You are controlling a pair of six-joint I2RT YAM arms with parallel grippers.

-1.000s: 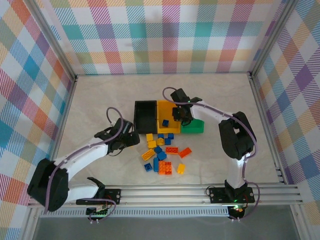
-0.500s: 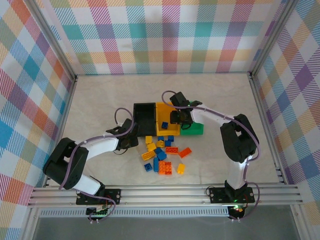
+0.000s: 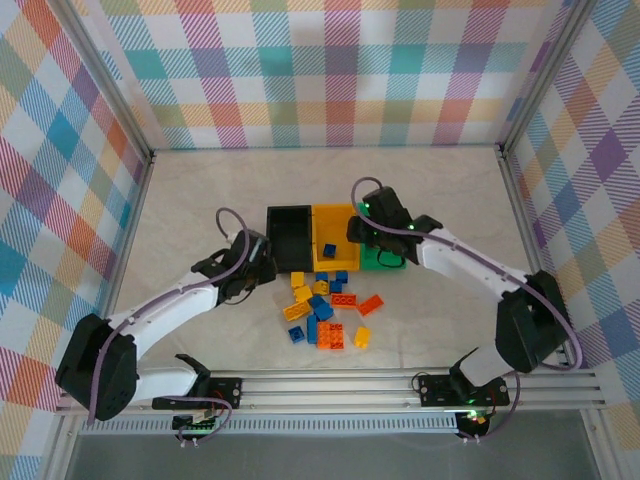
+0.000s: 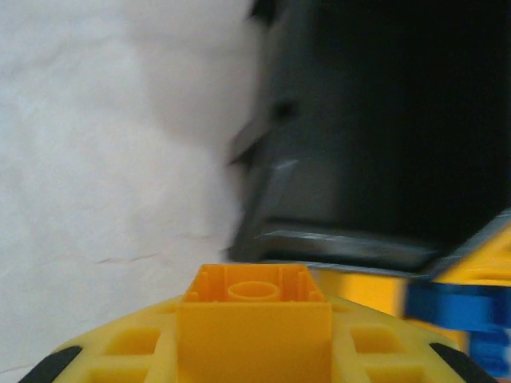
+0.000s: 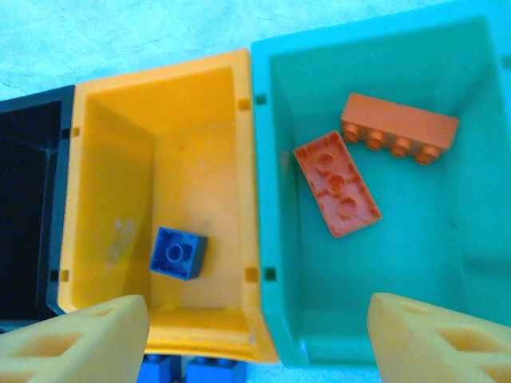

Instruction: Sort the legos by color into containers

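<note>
My left gripper [image 4: 254, 359] is shut on a small yellow lego [image 4: 254, 315], held close to the black container [image 4: 383, 159]. From above, that gripper [image 3: 262, 270] sits at the black container's [image 3: 290, 232] near-left corner. The loose legos [image 3: 325, 308], a mix of yellow, blue and orange, lie in front of the containers. My right gripper [image 5: 255, 343] hangs open over the wall between the yellow container [image 5: 200, 120] and the green container [image 5: 447, 239]. One blue lego [image 5: 178, 253] lies in the yellow container. Two orange legos [image 5: 337, 183] [image 5: 399, 128] lie in the green one.
The three containers stand side by side mid-table, with the green container [image 3: 392, 262] partly under my right gripper [image 3: 372, 235]. An orange lego [image 3: 370, 304] and a yellow lego [image 3: 361, 337] lie at the pile's right edge. Metal rails run along the near edge [image 3: 330, 385].
My left gripper has closed on the yellow lego at the pile's left edge. My right gripper has opened and shifted right, toward the green container.
</note>
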